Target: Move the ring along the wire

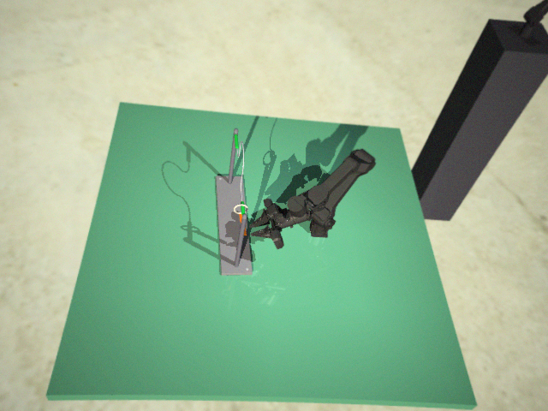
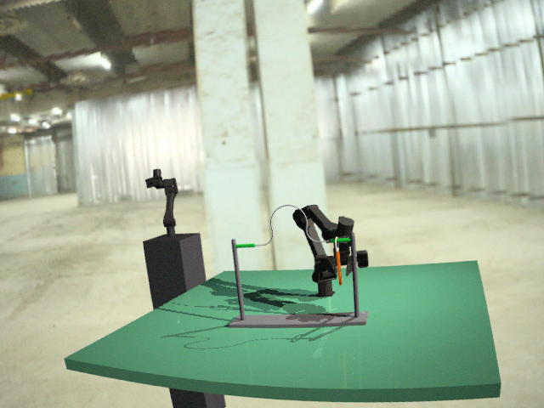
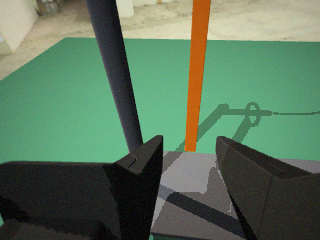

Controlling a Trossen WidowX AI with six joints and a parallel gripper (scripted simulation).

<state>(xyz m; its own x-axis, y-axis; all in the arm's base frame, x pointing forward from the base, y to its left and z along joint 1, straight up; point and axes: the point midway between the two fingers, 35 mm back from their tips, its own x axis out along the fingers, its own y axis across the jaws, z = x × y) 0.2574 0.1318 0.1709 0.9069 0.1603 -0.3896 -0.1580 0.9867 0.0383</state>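
The white ring [image 1: 239,207] [image 2: 335,241] hangs on the green wire part [image 2: 344,240] beside the near post [image 1: 239,253] [image 2: 354,280] [image 3: 116,75]. Its orange handle [image 1: 240,217] [image 2: 338,265] [image 3: 197,75] hangs straight down, free. My gripper [image 1: 253,226] [image 3: 189,142] is open. Its two fingers stand apart just short of the handle's lower end, and nothing is between them. The thin grey wire [image 2: 280,208] arcs up and over to the other green part [image 1: 237,140] [image 2: 246,245] at the far post [image 1: 231,159] [image 2: 237,280].
Both posts stand on a grey base plate [image 1: 228,247] [image 2: 280,322] [image 3: 192,175] on the green table [image 1: 133,309] [image 2: 417,329]. A black pillar [image 1: 478,133] [image 2: 173,263] carrying a camera arm stands off the table's far side. The arm's base [image 2: 325,285] stands behind the wire frame.
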